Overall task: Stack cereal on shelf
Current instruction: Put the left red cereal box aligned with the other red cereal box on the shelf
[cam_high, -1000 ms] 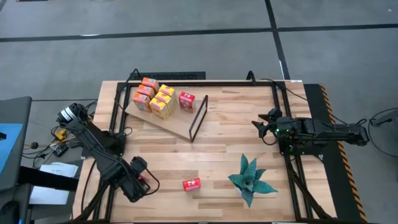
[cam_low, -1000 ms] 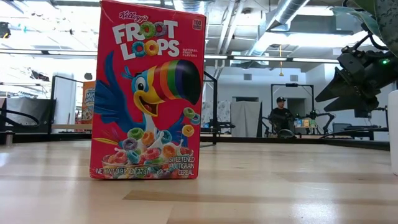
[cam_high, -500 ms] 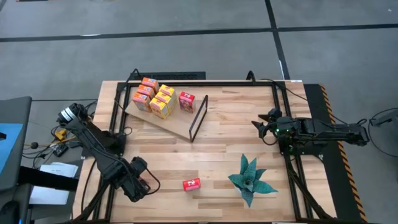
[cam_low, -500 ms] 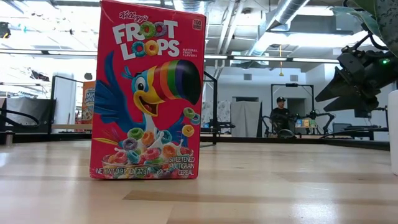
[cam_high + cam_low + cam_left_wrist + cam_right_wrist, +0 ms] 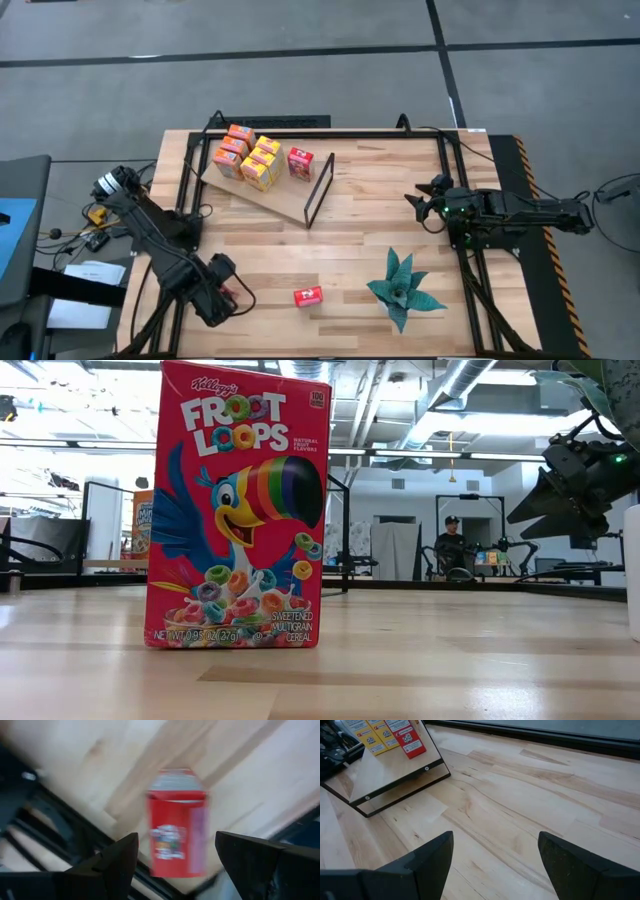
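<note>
High view, left side first: left claw (image 5: 218,298) sits low over the near left part of the counter (image 5: 360,240). Against the frames half a second and a second back it has crept slightly toward the near edge. That is the only shift; nothing else has moved. Its wrist view is smeared, which fits an arm in motion. Fingers (image 5: 117,860) stand apart, and a red box shows in the gap with a sliver of space on each side. Not clamped, as far as can be seen.

Shelf (image 5: 285,195) lies at the far left of the counter, black frame (image 5: 319,190) at its right end. Stacked cereal (image 5: 255,160) sits on it in orange, yellow and red, unchanged.

Another red box (image 5: 308,296) stands upright on the bare counter near the front, right of the left claw and well apart from the shelf. Same spot as before.

Plant (image 5: 402,287) is right of it, untouched.

Right claw (image 5: 425,208) waits at the right side, fingers wide and empty, no change.

Judgement: two boxes are not yet shelved, and the left arm is only adjusting its approach, so no progress on the stack in this interval.
</note>
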Available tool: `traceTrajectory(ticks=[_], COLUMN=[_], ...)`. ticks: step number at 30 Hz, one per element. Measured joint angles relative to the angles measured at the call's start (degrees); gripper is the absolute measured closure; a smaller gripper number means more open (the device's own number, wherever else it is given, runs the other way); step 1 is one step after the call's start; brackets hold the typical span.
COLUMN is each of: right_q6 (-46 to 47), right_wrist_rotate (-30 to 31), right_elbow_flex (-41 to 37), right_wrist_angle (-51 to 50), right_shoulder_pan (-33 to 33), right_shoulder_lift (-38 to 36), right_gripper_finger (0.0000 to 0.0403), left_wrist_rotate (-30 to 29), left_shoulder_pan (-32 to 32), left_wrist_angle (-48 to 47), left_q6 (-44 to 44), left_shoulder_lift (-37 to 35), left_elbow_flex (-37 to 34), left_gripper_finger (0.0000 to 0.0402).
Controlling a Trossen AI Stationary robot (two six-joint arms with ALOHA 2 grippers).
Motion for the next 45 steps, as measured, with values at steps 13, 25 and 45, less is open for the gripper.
traceTrajectory(ticks=[13, 25, 45], right_q6=[0.01, 0.01, -0.03], right_wrist_rotate=[-0.17, -0.17, -0.17], right_elbow_flex=[0.0, 0.02, 0.09], right_wrist_angle=[0.06, 0.04, -0.29], right_shoulder_pan=[0.0, -0.02, -0.02], right_shoulder_lift=[0.01, 0.01, 0.01], right_gripper_finger=[0.0086, 0.0086, 0.0086], left_wrist_rotate=[-2.84, 0.69, 2.65], left_shoulder_pan=[-1.81, -2.18, -1.27], left_wrist_angle=[0.83, 9.23, 8.81], left_q6=[0.31, 0.83, 1.45], left_shoulder_lift=[-0.09, -0.07, -0.07], left_elbow_flex=[-0.97, -6.51, -6.25], left_gripper_finger=[0.0145, 0.0146, 0.0226])
